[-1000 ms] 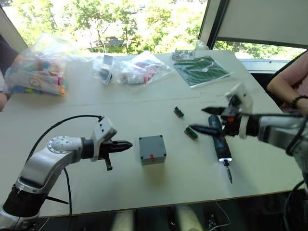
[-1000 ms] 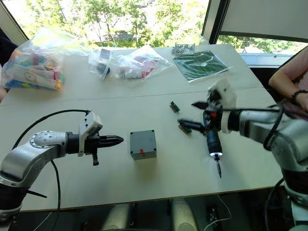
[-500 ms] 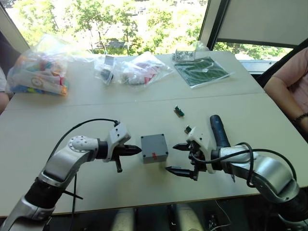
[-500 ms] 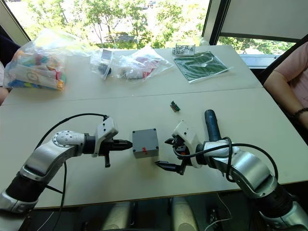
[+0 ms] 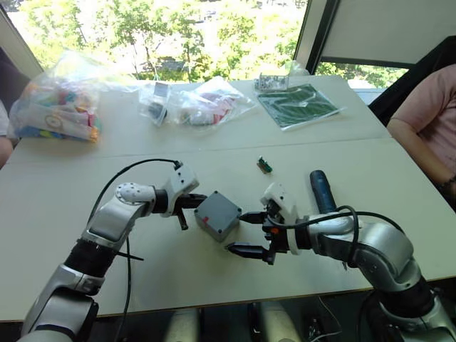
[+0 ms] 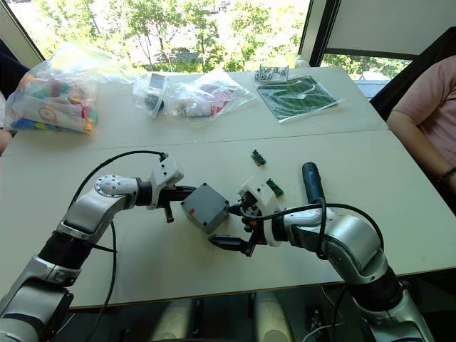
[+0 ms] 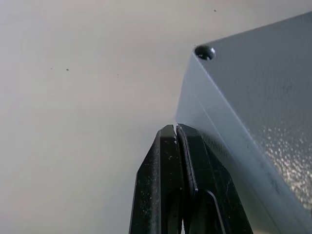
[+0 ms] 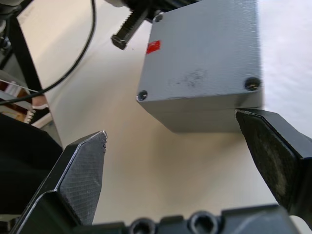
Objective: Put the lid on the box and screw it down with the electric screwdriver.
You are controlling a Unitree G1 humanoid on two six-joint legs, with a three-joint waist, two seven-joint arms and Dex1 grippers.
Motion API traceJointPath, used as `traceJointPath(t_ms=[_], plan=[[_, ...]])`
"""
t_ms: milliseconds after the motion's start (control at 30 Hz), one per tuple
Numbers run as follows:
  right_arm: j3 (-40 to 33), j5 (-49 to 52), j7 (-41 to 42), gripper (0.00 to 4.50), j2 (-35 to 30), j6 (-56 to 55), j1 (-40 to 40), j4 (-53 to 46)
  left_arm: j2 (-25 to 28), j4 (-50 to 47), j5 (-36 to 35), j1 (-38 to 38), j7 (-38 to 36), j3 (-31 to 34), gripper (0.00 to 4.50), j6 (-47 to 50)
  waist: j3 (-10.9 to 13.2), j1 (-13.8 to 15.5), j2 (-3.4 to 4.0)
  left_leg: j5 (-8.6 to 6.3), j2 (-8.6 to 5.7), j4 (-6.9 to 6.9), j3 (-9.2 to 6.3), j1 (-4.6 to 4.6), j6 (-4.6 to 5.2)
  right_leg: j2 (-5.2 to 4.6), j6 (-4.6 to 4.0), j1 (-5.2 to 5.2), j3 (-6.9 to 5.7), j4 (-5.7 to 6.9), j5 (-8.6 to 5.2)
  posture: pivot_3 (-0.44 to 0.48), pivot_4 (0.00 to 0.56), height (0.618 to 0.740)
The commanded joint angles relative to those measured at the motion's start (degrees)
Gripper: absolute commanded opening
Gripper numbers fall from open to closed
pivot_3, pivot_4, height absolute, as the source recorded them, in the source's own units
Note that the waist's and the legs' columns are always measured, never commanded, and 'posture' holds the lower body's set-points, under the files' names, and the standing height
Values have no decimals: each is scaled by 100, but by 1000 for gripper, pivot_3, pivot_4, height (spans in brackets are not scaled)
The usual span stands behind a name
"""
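Your left gripper has its jaws clenched together on nothing, the joined tips pressed against the left side of the box. Your right gripper has its jaws spread wide and released; the far finger touches the box's right corner, while the near finger sits apart from it over bare tabletop.

The box rests in the middle of the tabletop between your two grippers, turned so a corner points toward you. The lid is already seated on it, with countersunk screw holes visible at its corners. A small red mark shows on the near side.

The electric screwdriver lies on the tabletop to the right of the box, just beyond your right arm, with nothing holding it.
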Motion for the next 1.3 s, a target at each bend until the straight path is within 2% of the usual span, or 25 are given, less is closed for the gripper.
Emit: traceJointPath(t_ms=[33,133,267,467,667,933,1100,1300], plan=[[49,-516,277,4488,-322,-768,-48,-80,501,-660,-109,408,-225,347,0,146,0,-6,0,0,0,-1,0,0,0,0,9,-1,0,1,-6,0,150,740],[356,-980,466,4488,-355,-1367,-55,253,887,-1225,-286,867,-442,470,0,325,0,5,-1,0,4,-4,0,4,0,4,10,-3,-1,7,-9,0,150,740],[642,-1352,712,4488,-288,-1876,-61,585,1012,-1782,-682,1190,-597,624,0,651,0,33,-3,0,2,4,0,3,0,-2,11,0,-1,9,-9,0,150,740],[1131,-1936,1234,4488,-229,-2705,-136,902,517,-1734,-550,967,-154,360,0,706,0,31,-5,0,-1,15,3,3,0,-5,11,2,-1,16,-9,0,150,740],[1098,-1974,1436,4488,-169,-2696,-34,752,115,-1298,-330,544,-21,214,0,453,-1,16,-9,0,1,15,-1,10,0,3,11,2,-1,28,-9,0,150,740],[1085,-2146,1301,4488,-91,-2550,157,641,74,-1120,-254,356,-257,107,0,345,-1,20,-8,1,1,15,-1,11,-1,3,10,2,0,31,-9,0,150,740],[805,-2245,1290,4488,-329,-2489,132,535,253,-1286,-338,483,-442,211,0,441,-1,23,-8,1,1,16,0,10,-1,2,10,2,0,31,-9,0,150,740],[-335,-1802,1135,4488,-453,-2053,42,652,715,-1576,-716,730,-654,716,0,684,-1,22,-9,1,1,17,0,11,-1,1,10,2,0,32,-9,0,150,740]])
